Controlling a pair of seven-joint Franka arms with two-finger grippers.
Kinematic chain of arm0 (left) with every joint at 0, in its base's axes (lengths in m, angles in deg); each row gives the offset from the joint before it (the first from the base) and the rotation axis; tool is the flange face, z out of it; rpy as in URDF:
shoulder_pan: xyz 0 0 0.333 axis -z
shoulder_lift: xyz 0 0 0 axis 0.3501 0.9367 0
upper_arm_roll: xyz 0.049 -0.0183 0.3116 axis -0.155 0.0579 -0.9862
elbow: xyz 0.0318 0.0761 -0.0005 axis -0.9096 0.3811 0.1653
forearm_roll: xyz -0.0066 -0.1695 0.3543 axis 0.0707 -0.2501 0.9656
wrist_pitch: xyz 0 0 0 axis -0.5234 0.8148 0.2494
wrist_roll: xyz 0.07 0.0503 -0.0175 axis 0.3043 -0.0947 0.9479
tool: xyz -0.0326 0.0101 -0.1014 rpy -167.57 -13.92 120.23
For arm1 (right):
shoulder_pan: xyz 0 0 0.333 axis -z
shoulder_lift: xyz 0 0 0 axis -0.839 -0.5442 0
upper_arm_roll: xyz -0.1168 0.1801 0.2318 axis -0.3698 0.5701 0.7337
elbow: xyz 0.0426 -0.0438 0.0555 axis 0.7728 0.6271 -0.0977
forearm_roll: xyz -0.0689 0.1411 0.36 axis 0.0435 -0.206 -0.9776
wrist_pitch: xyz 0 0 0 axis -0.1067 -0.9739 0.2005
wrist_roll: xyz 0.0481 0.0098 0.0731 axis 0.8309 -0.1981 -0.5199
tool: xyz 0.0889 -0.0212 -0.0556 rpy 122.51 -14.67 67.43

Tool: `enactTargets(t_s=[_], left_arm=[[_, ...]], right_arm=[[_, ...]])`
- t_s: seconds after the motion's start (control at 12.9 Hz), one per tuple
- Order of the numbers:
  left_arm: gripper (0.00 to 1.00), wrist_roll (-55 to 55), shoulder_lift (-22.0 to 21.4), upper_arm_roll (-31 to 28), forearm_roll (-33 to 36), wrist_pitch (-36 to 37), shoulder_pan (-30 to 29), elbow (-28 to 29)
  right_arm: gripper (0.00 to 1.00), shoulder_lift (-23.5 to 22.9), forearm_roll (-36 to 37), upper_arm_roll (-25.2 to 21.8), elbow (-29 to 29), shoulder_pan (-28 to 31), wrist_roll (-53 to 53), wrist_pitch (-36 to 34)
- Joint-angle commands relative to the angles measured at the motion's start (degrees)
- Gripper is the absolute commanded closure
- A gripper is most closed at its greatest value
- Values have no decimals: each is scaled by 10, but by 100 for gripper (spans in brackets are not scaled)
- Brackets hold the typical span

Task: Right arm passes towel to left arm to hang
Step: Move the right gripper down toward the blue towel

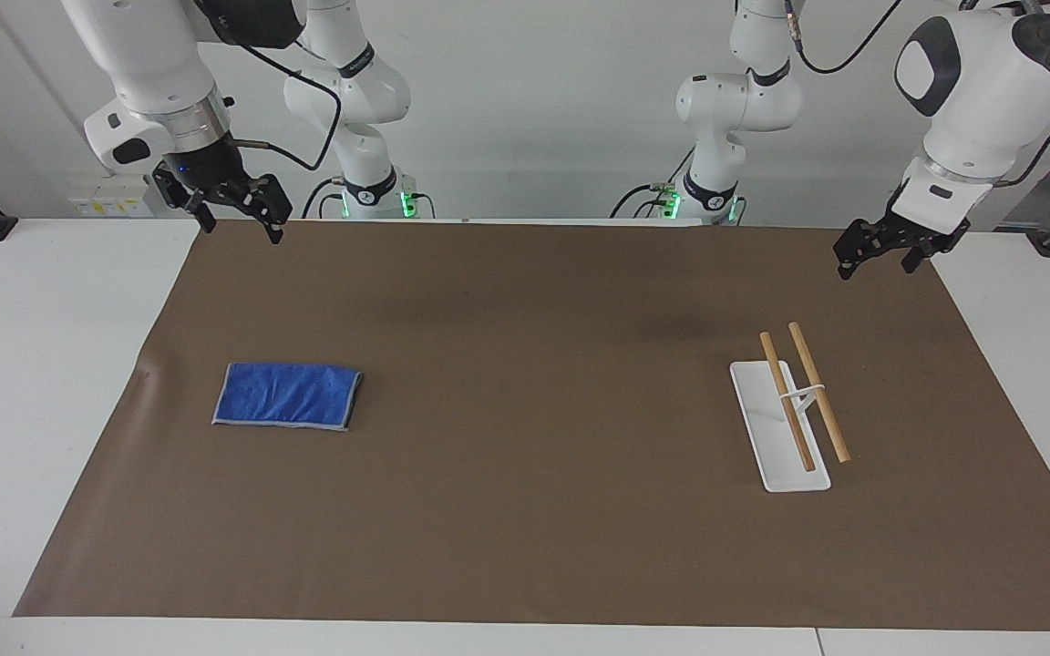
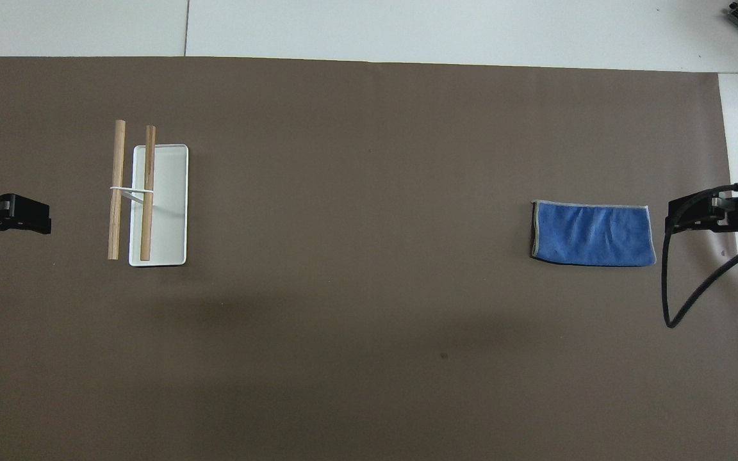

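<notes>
Over the desk's brown mat, my right hand [image 1: 235, 208] hangs open and empty above the mat's edge, the folded blue towel [image 1: 288, 395] lying flat at its end. My left hand [image 1: 890, 248], open too, waits near the rack [image 1: 785, 428], whose white tray holds nothing. A pinch could catch one layer, unfolding the towel.

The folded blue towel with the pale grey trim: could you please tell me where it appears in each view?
Facing view: the folded blue towel lies at the picture's left, flat on the brown mat.
Overhead view: the towel lies at the picture's right.
Shared landmark: the white rack with two wooden rods, toward the opposite end of the mat.
</notes>
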Motion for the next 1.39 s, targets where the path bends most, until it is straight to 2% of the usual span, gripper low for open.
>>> enactTargets(t_s=[0.0, 0.54, 1.0, 1.31], left_arm=[[0, -2, -9, 0, 4, -2, 0, 7], [0, -2, -9, 0, 4, -2, 0, 7], [0, -2, -9, 0, 4, -2, 0, 7], [0, -2, -9, 0, 4, -2, 0, 7]], right_arm=[[0, 0, -12, 6, 1, 12, -15, 0], [0, 0, -12, 1, 4, 21, -19, 13], [0, 8, -12, 0, 84, 64, -88, 99], [0, 3, -13, 0, 172, 72, -101, 206]])
